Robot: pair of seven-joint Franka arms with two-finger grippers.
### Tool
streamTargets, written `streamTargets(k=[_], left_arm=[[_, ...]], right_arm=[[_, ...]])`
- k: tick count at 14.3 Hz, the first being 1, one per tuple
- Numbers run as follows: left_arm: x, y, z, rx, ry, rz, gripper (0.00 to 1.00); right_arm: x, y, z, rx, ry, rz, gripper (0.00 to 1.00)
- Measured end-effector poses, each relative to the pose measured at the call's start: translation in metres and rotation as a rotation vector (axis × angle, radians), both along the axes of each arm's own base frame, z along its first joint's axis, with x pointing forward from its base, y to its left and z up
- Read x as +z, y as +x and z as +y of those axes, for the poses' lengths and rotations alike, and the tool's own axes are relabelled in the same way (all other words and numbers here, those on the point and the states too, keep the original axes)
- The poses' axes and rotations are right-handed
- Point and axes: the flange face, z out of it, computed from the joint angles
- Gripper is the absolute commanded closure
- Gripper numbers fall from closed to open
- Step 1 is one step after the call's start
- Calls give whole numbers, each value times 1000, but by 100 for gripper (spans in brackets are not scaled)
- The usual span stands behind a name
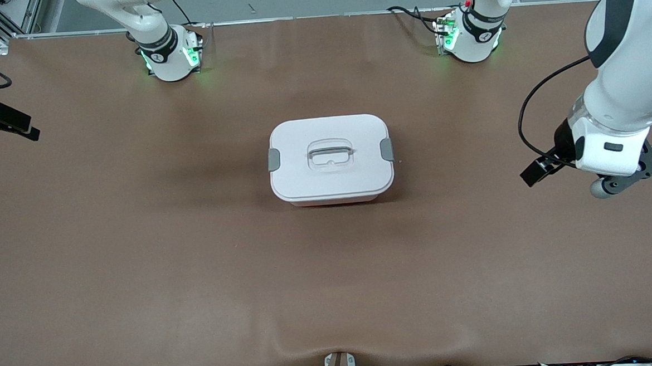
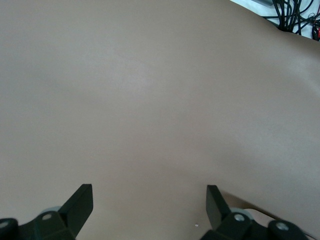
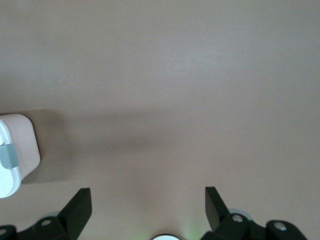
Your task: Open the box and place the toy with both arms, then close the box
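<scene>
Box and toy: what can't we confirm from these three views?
- Toy: in no view; if it is inside the box, the shut white lid hides it.
- Box contents: front view, hidden by the lid.
- Right gripper: front view's edge cuts it off; only its open fingers show in the right wrist view.
- Left gripper: front view, partly hidden under its own wrist; open over bare table.

No readable text anywhere. Small light markings on the black bands of both arm bases, too small to make out. Nothing printed on the box lid. Nothing lettered in either wrist view.
</scene>
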Motion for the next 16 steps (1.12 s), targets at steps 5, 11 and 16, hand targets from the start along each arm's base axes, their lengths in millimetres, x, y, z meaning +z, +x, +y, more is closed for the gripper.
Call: streamTargets(k=[5, 11, 16], left_arm=[[4, 3, 23, -165, 26, 12, 0], [46, -23, 34, -177, 52, 6, 0], [63, -40, 82, -245, -16, 66, 0]], right_arm=[[0, 0, 0, 0, 0, 0, 0], [0, 0, 0, 1, 0, 0, 0], [0, 0, 1, 1, 0, 0, 0]])
